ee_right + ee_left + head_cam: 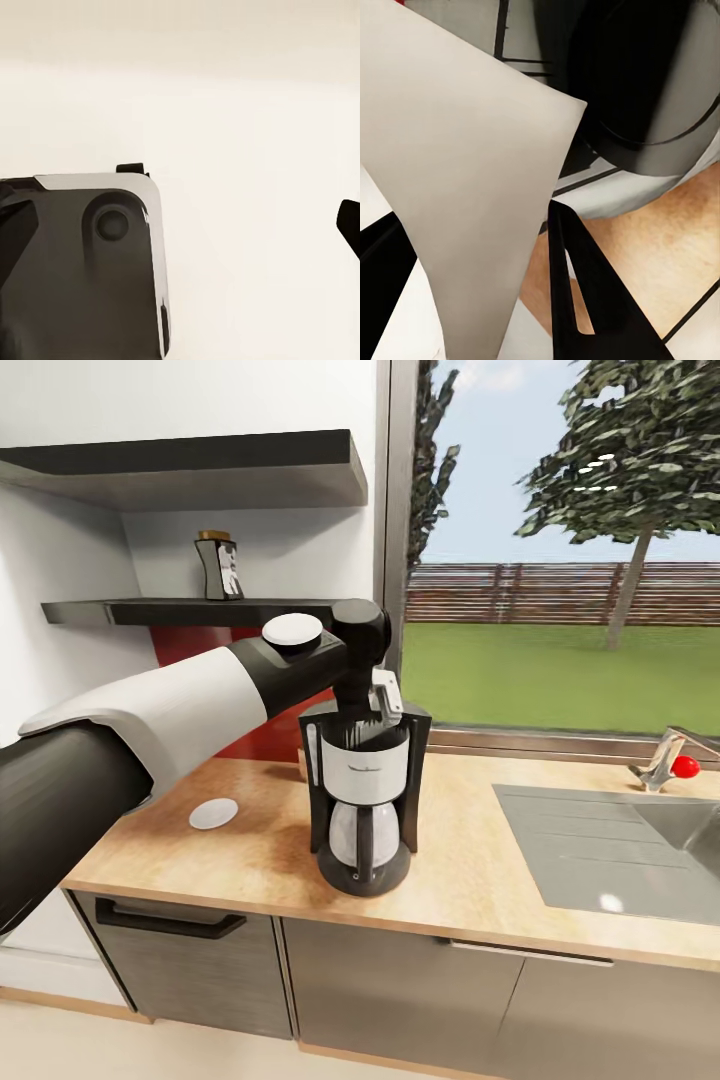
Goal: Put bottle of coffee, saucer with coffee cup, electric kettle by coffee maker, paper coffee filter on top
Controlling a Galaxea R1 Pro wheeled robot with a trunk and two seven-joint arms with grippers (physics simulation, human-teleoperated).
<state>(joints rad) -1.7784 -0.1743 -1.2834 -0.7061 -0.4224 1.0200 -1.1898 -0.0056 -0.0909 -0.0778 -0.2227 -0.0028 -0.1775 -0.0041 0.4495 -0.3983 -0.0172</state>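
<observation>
Beige bench (480, 860) under a window, left claw (487, 247) pinching the paper coffee filter (472, 165) above the coffee maker (365, 800), saucer (213, 813) near the bench's left end.

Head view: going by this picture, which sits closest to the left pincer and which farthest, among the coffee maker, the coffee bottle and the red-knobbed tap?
1. Coffee maker: directly under the left pincer, at the counter's middle.
2. Coffee bottle: up on the wall shelf, off to the left.
3. Tap: by the sink at the far right.
</observation>
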